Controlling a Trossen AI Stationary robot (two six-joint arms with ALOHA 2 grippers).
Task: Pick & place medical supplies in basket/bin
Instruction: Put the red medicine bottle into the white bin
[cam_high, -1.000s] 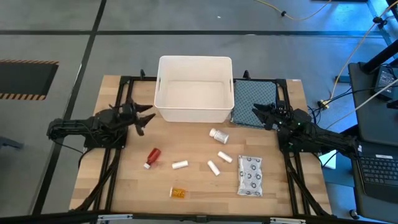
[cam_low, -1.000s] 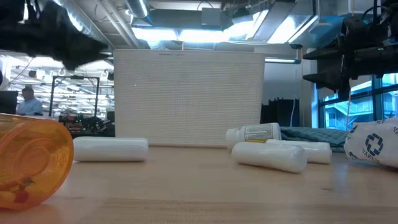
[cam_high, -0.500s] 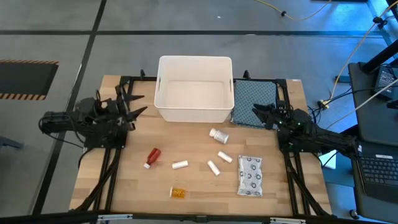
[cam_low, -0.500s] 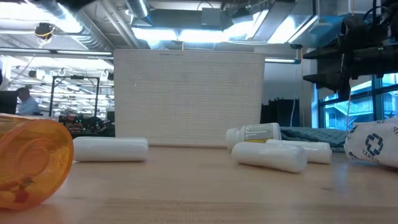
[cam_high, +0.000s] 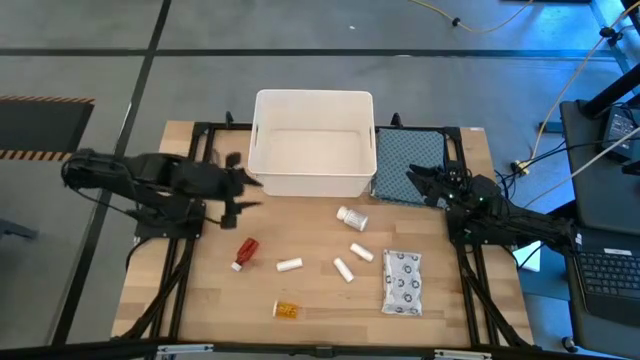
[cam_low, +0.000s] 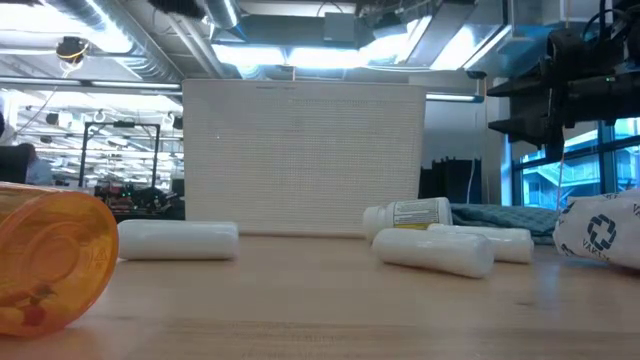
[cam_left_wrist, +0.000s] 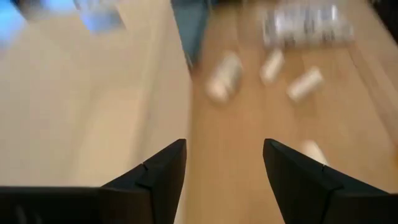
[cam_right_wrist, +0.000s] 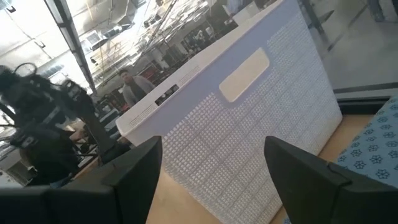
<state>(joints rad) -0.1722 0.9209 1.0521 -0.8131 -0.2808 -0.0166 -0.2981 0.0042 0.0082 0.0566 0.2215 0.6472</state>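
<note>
The medical supplies lie loose on the wooden table: a red bottle (cam_high: 245, 252), an amber vial (cam_high: 286, 309), a white pill bottle (cam_high: 352, 217), short white cylinders (cam_high: 289, 265) (cam_high: 343, 268) (cam_high: 361, 252) and a blister pack (cam_high: 402, 281). The white bin (cam_high: 311, 142) stands on its base at the far middle. My left gripper (cam_high: 247, 193) hangs open by the bin's near left corner, above the table and slanting down; its wrist view shows nothing between the fingers of the gripper (cam_left_wrist: 224, 168). My right gripper (cam_high: 412, 183) waits open at the bin's right, level, and is also open in its wrist view (cam_right_wrist: 214, 180).
A blue-grey patterned cloth (cam_high: 410, 160) lies right of the bin, under my right gripper. In the low view the amber vial (cam_low: 50, 260) lies close at the near left. Bare wood lies between the red bottle and the bin. People show in the room behind.
My left arm has risen, drawn back toward the table's left edge, then swung out toward the bin's near left corner. Its gripper has tipped from level to slanting down. It has left the low view. The supplies and my right arm have kept still.
</note>
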